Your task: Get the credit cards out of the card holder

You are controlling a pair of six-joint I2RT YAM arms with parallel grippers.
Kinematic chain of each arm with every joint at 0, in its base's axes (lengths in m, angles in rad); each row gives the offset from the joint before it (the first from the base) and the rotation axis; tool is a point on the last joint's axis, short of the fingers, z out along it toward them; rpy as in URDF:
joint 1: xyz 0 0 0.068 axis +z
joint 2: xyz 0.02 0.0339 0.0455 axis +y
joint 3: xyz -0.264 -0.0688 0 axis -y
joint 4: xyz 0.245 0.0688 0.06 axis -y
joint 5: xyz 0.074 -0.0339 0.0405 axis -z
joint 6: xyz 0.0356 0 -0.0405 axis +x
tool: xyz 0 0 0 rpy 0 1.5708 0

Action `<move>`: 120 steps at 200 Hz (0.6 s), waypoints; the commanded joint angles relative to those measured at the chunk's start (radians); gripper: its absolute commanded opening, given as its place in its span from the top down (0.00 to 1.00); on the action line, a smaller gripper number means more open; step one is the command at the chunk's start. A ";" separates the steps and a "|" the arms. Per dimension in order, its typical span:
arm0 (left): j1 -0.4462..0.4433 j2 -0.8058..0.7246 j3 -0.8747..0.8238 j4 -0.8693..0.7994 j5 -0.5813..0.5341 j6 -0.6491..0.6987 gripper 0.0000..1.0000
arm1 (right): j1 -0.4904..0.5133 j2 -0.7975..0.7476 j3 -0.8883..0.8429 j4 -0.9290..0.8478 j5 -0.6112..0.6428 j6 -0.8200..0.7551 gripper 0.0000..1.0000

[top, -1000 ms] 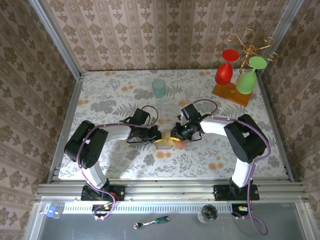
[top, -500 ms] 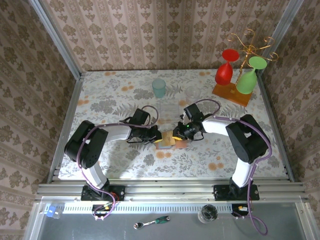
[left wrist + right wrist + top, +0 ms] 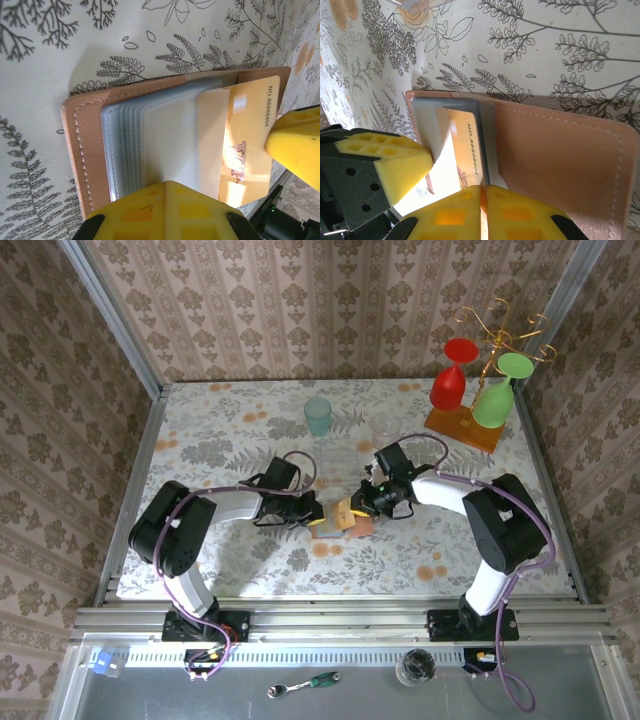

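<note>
Two grippers clenched. Right gripper (image 3: pixel 481 195) pinches orange-tan card (image 3: pixel 464 150) at protruding end. Left gripper (image 3: pixel 165 192) clamps card holder (image 3: pixel 87 150) by edge beside card. Card sits partway out of holder's grey-blue sleeves. It is glossy, with embossed number; likely light, stiff, slippery. Best hold: flat faces near exposed end. Holder: tan stitched leather, open on desk (image 3: pixel 50 50); soft, may drag.

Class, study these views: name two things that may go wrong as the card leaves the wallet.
1. The orange-tan rectangular credit card is only partly out; the right gripper pinches just its edge, so it may slip.
2. If the left gripper loosens, the tan leather card holder may drag along.
</note>
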 commanded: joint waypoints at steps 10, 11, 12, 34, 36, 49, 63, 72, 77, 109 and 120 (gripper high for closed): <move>-0.001 0.021 0.015 -0.053 -0.008 0.027 1.00 | -0.008 -0.047 -0.007 -0.054 0.015 -0.027 0.91; -0.001 0.021 0.015 -0.053 -0.008 0.027 1.00 | -0.008 -0.047 -0.007 -0.055 0.015 -0.027 0.91; -0.001 0.020 0.015 -0.053 -0.008 0.026 1.00 | -0.008 -0.049 -0.007 -0.055 0.014 -0.027 0.91; 0.000 0.023 0.015 -0.048 -0.005 0.024 1.00 | -0.007 -0.058 -0.004 -0.065 0.017 -0.030 0.92; -0.001 0.023 0.015 -0.048 -0.005 0.023 1.00 | -0.007 -0.059 -0.004 -0.066 0.017 -0.030 0.92; 0.000 0.022 0.015 -0.044 -0.005 0.021 1.00 | -0.008 -0.061 -0.002 -0.071 0.017 -0.032 0.92; 0.000 0.018 0.016 -0.041 -0.004 0.019 1.00 | -0.007 -0.069 0.000 -0.081 0.018 -0.036 0.93; 0.000 0.018 0.018 -0.041 -0.002 0.018 1.00 | -0.008 -0.075 0.004 -0.091 0.027 -0.039 0.93; 0.000 0.017 0.018 -0.039 0.000 0.015 1.00 | -0.008 -0.079 0.004 -0.096 0.030 -0.042 0.93; 0.002 -0.001 0.027 -0.001 0.024 -0.013 1.00 | -0.008 -0.102 0.035 -0.147 0.065 -0.080 0.94; 0.001 -0.009 0.036 -0.008 0.024 -0.013 1.00 | -0.008 -0.105 0.046 -0.162 0.072 -0.099 0.94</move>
